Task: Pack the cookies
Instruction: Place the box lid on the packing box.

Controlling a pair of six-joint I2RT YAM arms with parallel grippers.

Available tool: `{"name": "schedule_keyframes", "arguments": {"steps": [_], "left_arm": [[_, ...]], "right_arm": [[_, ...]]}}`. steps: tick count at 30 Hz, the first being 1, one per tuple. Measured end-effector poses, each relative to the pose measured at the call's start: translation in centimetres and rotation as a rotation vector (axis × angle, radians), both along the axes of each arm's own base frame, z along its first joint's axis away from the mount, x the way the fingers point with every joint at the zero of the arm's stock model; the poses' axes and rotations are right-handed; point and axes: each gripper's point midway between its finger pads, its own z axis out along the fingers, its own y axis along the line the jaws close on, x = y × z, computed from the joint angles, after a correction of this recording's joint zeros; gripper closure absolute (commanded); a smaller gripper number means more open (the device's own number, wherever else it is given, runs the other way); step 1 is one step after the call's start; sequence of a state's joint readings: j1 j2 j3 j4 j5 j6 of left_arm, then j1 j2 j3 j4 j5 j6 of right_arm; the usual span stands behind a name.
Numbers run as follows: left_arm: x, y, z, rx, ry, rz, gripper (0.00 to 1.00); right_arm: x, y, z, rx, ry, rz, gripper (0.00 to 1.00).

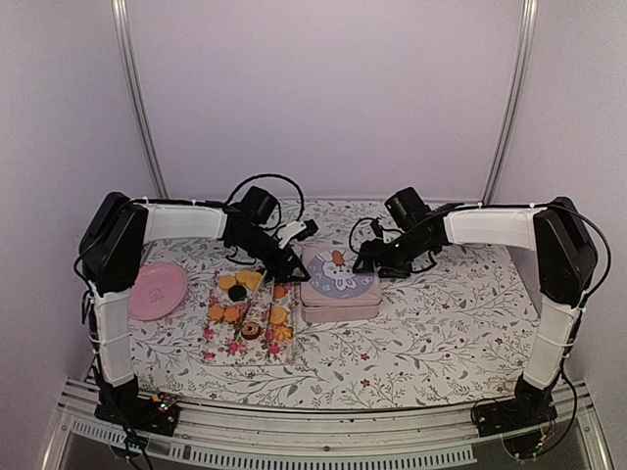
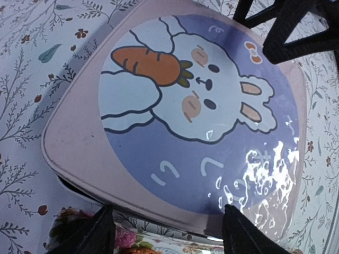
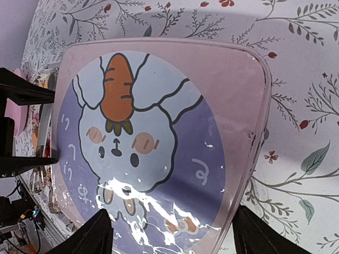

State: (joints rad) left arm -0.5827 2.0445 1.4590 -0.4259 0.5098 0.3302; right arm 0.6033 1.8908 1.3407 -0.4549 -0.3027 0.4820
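A floral tablecloth (image 1: pixel 441 323) covers the table, and a slotted aluminium rail (image 1: pixel 323 441) runs along its near edge. Plain pale lilac walls (image 1: pixel 323 88) enclose the back and sides. Two slim metal poles (image 1: pixel 138 98) rise near the far corners. The light is soft and even.

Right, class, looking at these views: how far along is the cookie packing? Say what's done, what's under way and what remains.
Done: nothing packed; the cookies lie on the floral mat beside the tin. Under way: the left pincer and right pincer, both open, flank the tin's rabbit lid, which is on. Left: lift the lid, move the cookies in, close it.
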Motion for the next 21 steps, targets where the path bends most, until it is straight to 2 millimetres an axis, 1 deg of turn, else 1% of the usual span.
{"name": "schedule_keyframes", "arguments": {"steps": [4, 8, 10, 14, 16, 21], "left_arm": [[1.3, 0.0, -0.2, -0.016, 0.014, 0.051, 0.38], [1.5, 0.1, -0.4, -0.024, 0.010, 0.071, 0.40], [1.3, 0.3, -0.4, -0.037, 0.005, 0.071, 0.40], [-0.2, 1.0, -0.2, -0.047, 0.008, 0.065, 0.40], [-1.3, 1.6, -0.2, -0.043, 0.015, 0.059, 0.40], [-3.9, 2.9, -2.0, -0.001, 0.076, 0.044, 0.37]], "right_arm": [[-0.4, -0.2, -0.2, -0.005, 0.000, -0.001, 0.20], [-0.7, -0.3, 0.3, -0.004, -0.009, 0.002, 0.20], [-0.6, -0.3, 0.5, -0.002, -0.016, 0.000, 0.20], [-0.6, -0.3, 0.5, -0.003, -0.017, 0.001, 0.20], [-0.6, -0.3, 0.5, -0.004, -0.018, 0.002, 0.20], [-0.6, -0.3, 0.0, -0.011, -0.012, 0.007, 0.20]]}}
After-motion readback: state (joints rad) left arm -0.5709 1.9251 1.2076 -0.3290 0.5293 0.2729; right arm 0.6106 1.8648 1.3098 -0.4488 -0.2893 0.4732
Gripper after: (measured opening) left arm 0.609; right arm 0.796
